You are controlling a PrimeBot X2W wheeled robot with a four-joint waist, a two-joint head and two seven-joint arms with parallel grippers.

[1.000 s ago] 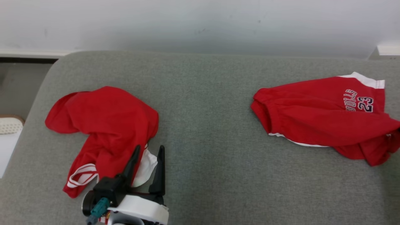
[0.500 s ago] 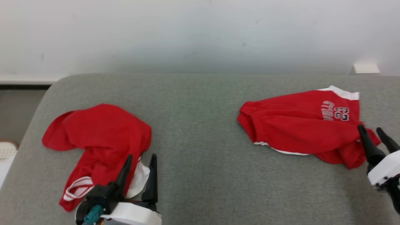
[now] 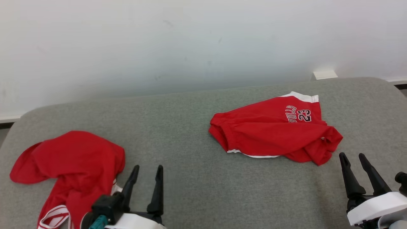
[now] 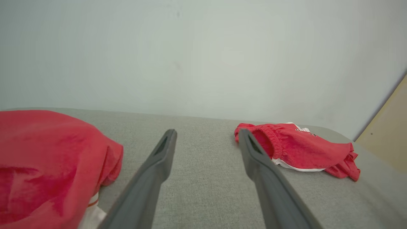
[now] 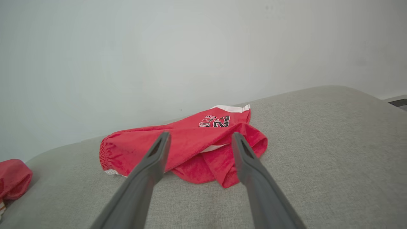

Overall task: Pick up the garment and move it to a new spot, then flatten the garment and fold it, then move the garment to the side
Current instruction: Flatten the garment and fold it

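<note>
- The red top [image 3: 73,162] lies crumpled at the front left corner of the grey cushion [image 3: 190,184], with its white-striped trim at the front edge. It has been neither flattened nor folded.
- The left gripper [image 3: 148,167] hangs over bare cushion just beside the top's right edge. Its fingers are spread and hold nothing.
- The red shorts [image 3: 270,133], printed with a 23, lie right of centre toward the rear edge. They are doubled over but rumpled, and one leg hem is bunched at their front right.
- The right gripper [image 3: 351,155] is near the front right corner, close to that bunched hem but apart from it. Its fingers are spread and empty.
- Judgement: the task names one garment, and it is unclear which is meant.
  - If it is the shorts, the move looks done and the fold is rough at best, so smoothing, folding and setting aside remain.
  - If it is the top, nothing has begun.
</note>
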